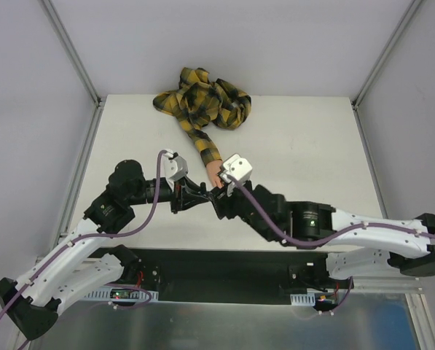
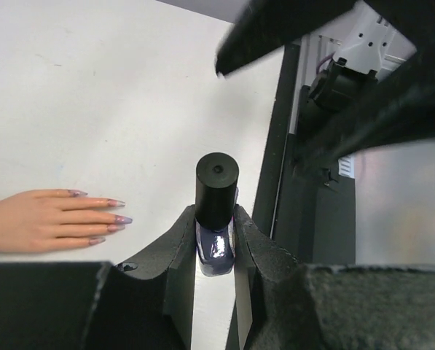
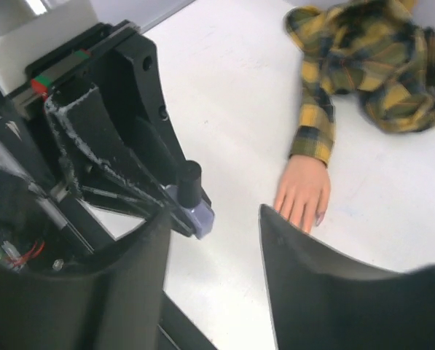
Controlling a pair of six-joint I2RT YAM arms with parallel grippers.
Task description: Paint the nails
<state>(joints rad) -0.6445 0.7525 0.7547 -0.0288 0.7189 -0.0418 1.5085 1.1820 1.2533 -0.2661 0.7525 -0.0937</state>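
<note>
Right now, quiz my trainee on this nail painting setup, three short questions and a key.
1. True or false: the left gripper clamps the polish bottle by its glass body.
2. The bottle's black cap is: A) on, B) off and lying loose, C) out of view.
3. Fill in: the right gripper has its jaws ____, holding nothing.
Key: 1 true; 2 A; 3 open.

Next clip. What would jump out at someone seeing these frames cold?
First, the peach mannequin hand in its crumpled yellow-black plaid sleeve at the far middle of the table, its pinkish-purple nails pointing toward the arms. Right in front of it, the left gripper is clamped on a small dark purple bottle with a black cap. The right gripper hangs open close beside it.
</note>
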